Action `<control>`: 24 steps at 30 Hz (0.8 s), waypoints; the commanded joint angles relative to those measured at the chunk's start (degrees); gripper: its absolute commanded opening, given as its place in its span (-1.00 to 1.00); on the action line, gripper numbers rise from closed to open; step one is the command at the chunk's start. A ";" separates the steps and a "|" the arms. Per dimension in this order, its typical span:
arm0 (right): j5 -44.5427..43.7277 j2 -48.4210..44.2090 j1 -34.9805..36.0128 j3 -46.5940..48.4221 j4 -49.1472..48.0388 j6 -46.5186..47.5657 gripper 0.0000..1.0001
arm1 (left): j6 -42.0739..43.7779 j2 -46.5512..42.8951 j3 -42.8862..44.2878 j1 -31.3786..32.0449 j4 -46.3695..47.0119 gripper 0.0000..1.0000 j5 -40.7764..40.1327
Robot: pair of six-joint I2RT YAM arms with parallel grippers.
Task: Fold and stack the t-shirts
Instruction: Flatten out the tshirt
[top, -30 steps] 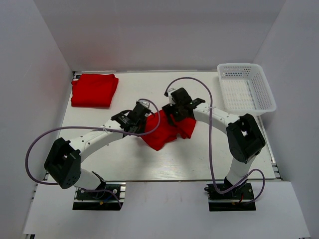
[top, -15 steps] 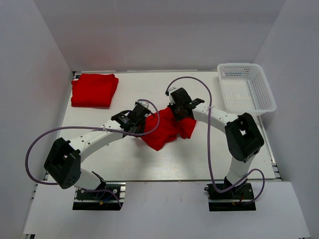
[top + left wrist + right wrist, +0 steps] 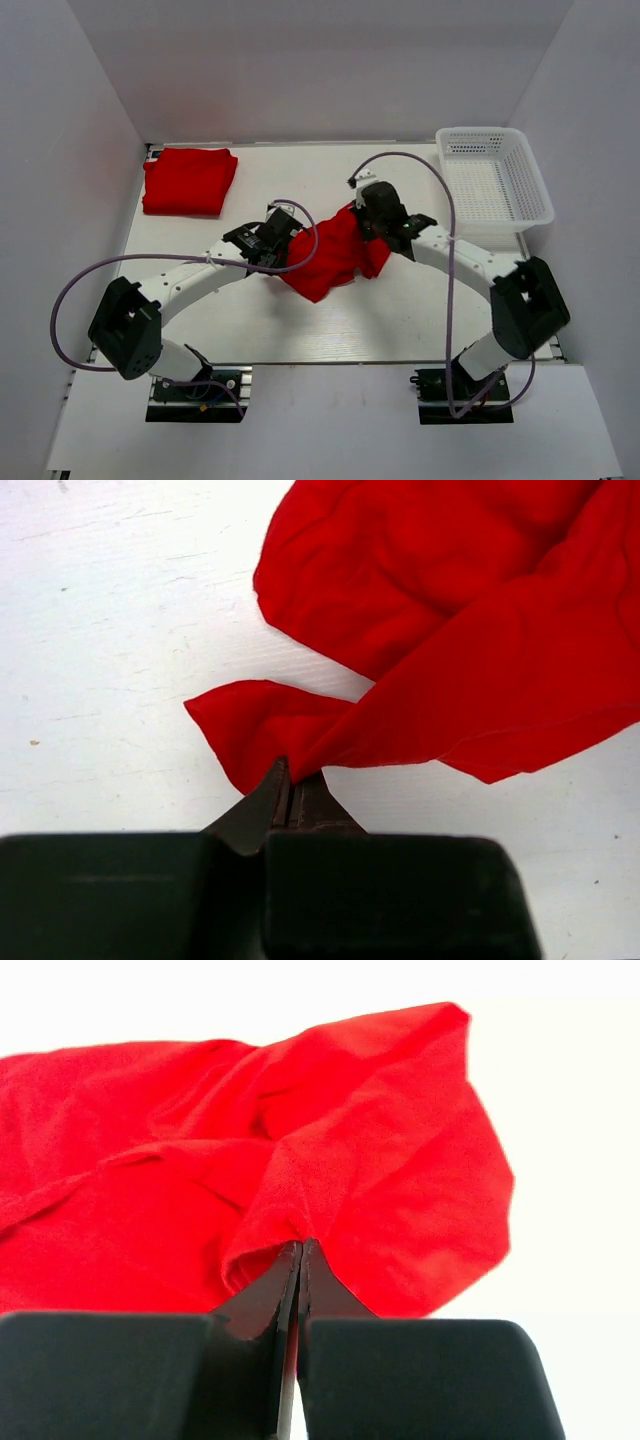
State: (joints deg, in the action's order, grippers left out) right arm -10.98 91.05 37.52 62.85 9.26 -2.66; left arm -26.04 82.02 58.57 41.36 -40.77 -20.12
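A crumpled red t-shirt (image 3: 330, 260) lies bunched at the middle of the white table. My left gripper (image 3: 283, 244) is shut on its left edge; in the left wrist view the cloth (image 3: 420, 660) is pinched at the gripper (image 3: 294, 770). My right gripper (image 3: 366, 228) is shut on the shirt's upper right part. The right wrist view has a fold of that cloth (image 3: 300, 1160) caught in the gripper (image 3: 301, 1247). A second red t-shirt (image 3: 188, 180), folded flat, rests at the back left corner.
A white plastic mesh basket (image 3: 492, 178) stands at the back right, with nothing in it. White walls close in the table (image 3: 400, 320) on three sides. Purple cables loop over both arms.
The right gripper has shut on the shirt's upper right part. Its arm has swung to the right, pulling that part of the cloth up and rightwards. The left gripper holds still.
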 commanded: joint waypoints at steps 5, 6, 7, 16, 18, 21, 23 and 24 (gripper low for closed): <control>-22.62 -15.01 -0.25 -5.11 -13.21 -2.45 -1.00 | -2.79 -3.36 9.25 -0.76 -3.17 -1.00 -8.25; -24.42 -15.80 -0.16 -5.19 -13.91 -2.01 -1.00 | -2.79 -3.36 11.11 -0.76 -3.17 -1.00 -10.18; -26.70 -17.90 -0.51 -4.50 -16.35 -1.48 -1.00 | -2.26 -3.36 15.31 -0.76 -3.78 -1.00 -13.60; -46.75 -25.37 -3.94 3.93 -27.79 13.37 -1.00 | 3.89 -0.02 41.85 -2.43 -8.53 -1.00 -33.90; -47.37 -26.27 -4.82 5.70 -30.26 17.76 -1.00 | 6.70 -0.54 44.96 -2.43 -8.53 -1.00 -37.78; -47.20 -29.17 -5.96 9.48 -31.76 23.04 -1.00 | 14.07 -3.43 47.52 -2.96 -3.21 -1.00 -41.40; -47.64 -30.49 -6.23 13.50 -31.76 27.77 -1.00 | 18.72 -7.91 48.05 -2.96 0.94 -1.00 -41.40; -46.86 -31.10 -6.32 14.40 -31.93 29.18 -1.00 | 23.01 -9.58 48.05 -2.96 4.96 -1.00 -40.10</control>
State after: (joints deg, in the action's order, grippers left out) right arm -54.72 62.65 31.77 71.75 -15.70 18.15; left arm -13.61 78.94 104.47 38.68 -43.70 -56.12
